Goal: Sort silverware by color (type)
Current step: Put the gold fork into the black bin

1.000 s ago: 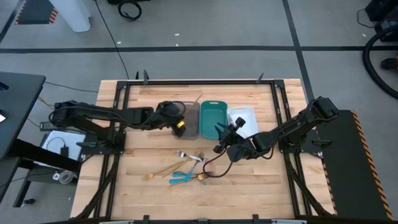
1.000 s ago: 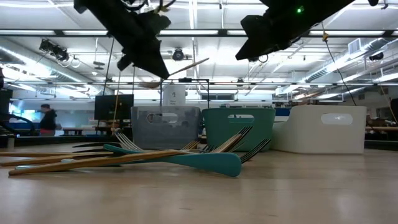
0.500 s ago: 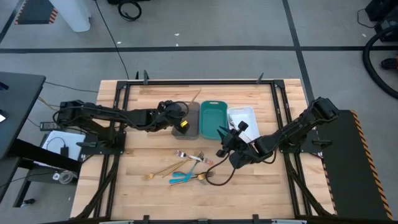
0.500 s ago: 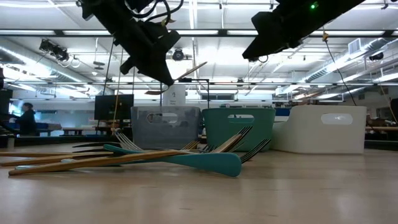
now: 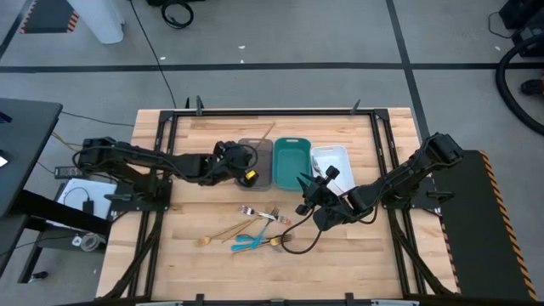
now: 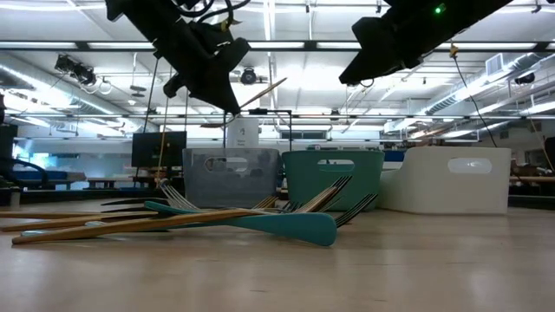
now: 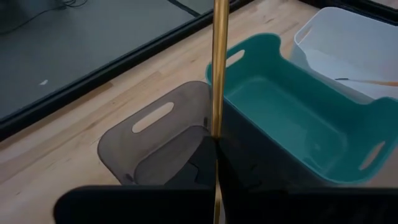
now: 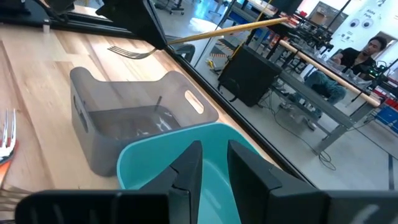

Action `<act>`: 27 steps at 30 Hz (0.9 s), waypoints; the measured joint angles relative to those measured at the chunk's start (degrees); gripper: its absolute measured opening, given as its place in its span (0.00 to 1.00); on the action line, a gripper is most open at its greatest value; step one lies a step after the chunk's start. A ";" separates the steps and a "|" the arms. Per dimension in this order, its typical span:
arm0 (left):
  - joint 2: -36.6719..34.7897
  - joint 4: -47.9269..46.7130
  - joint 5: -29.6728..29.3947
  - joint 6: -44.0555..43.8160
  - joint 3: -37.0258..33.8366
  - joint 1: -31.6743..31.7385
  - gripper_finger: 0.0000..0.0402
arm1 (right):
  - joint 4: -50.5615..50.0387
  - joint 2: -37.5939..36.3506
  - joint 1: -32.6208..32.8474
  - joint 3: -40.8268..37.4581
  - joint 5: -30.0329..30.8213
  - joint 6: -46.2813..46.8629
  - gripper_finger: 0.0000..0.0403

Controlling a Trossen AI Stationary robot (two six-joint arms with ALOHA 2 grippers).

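Two hands hang above the tabletop (image 5: 195, 246) near three trays lined up at the centre of the high view. Just left of the grey-brown tray (image 5: 259, 163), the left hand (image 5: 236, 161) is clamped on a gold fork (image 7: 218, 68); its handle runs straight up the middle of the left wrist view, over the seam between the grey-brown tray and the teal tray (image 5: 291, 162). In the right wrist view the fork's tines (image 8: 127, 51) point toward the upper left of the frame, above the grey-brown tray. The right hand (image 5: 311, 189) hovers at the lower edge of the teal tray, beside the white tray (image 5: 338, 161), with a narrow gap between its fingers (image 8: 186, 171) and nothing in them. Below the trays, lower centre of the high view, the remaining silverware (image 5: 253, 231) lies in a loose heap: gold pieces, a blue-handled piece (image 6: 260, 223) and forks crossing one another.
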 joint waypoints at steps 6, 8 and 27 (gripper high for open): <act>0.82 -0.79 0.02 -0.85 0.04 0.00 0.02 | 0.11 0.00 0.14 0.00 -0.02 0.00 0.21; 1.64 -0.26 0.02 -1.17 0.04 0.04 0.02 | 0.13 0.00 0.20 0.00 -0.04 -0.01 0.21; 7.30 -0.51 0.41 -2.91 0.04 0.98 0.02 | -0.09 0.00 0.20 -0.02 -0.25 -0.02 0.21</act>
